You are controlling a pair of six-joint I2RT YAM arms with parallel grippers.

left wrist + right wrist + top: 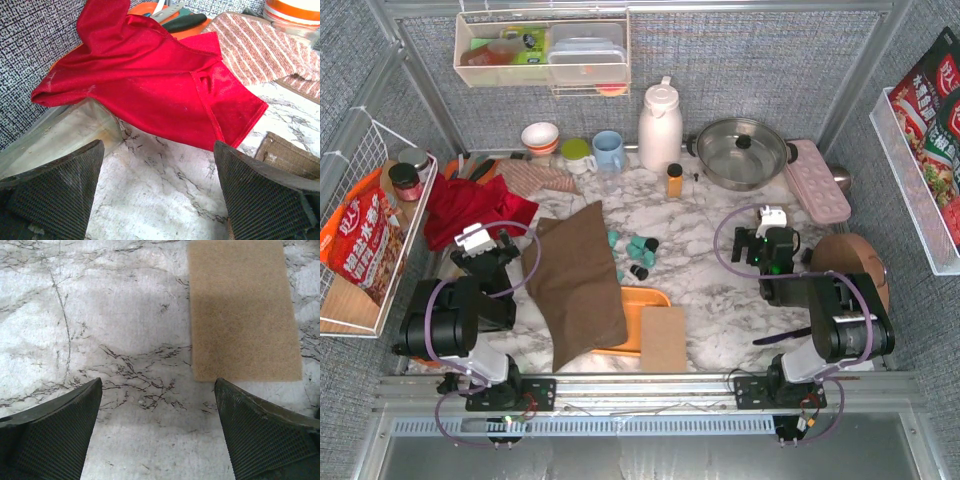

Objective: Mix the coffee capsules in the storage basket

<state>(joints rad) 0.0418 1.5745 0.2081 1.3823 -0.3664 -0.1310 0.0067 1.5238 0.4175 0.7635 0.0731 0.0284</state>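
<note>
Brown cloth (575,280) hides most of storage basket (648,299); coffee capsules (640,247) nearby; left tool (158,150), right tool (158,385) gaping.

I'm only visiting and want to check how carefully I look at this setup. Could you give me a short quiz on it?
1. True or false: the left hand and the right hand are both open and empty.
2. What lies over part of the orange storage basket? A) brown cloth B) red cloth C) steel pan
3. Fill in: the visible coffee capsules sit on the marble ____, not in the basket.
Key: 1 true; 2 A; 3 table.
</note>
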